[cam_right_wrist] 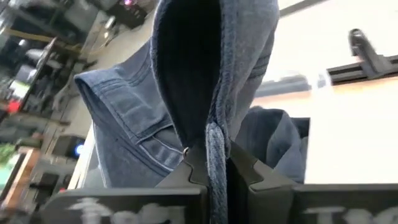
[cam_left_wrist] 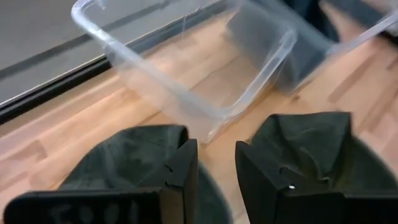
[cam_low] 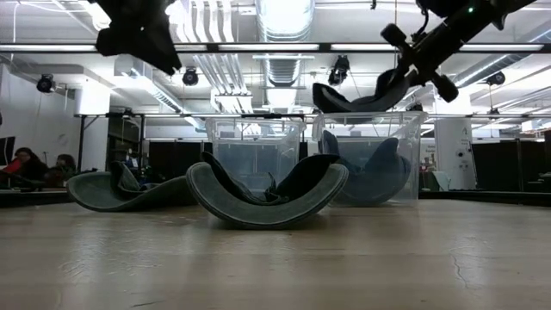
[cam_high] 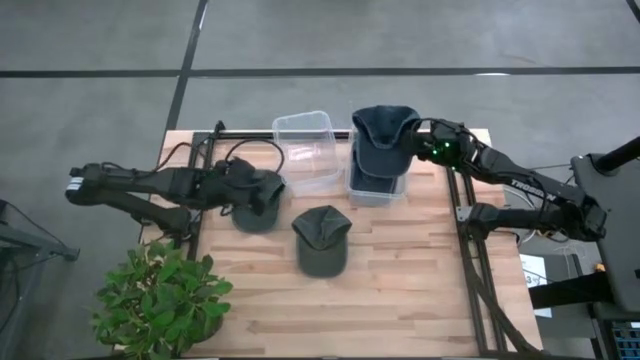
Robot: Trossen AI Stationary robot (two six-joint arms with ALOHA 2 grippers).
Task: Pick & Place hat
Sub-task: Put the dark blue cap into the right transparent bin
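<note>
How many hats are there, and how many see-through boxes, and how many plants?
Green hats: 2, one under the left gripper at, one mid-table
Blue hats: 2 at least, one held up by the right gripper at, the rest in a box
Clear boxes: 2
Plants: 1
Total: 7

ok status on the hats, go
Right gripper shut on blue hat, above right bin. Left gripper open, empty, over green hat. Nothing in the way.

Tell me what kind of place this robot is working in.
Probably a large lab or industrial workspace. The low view shows exposed ceiling ducts with strip lights, and seated people at the far side. The wooden table stands on a bare concrete floor.
</note>
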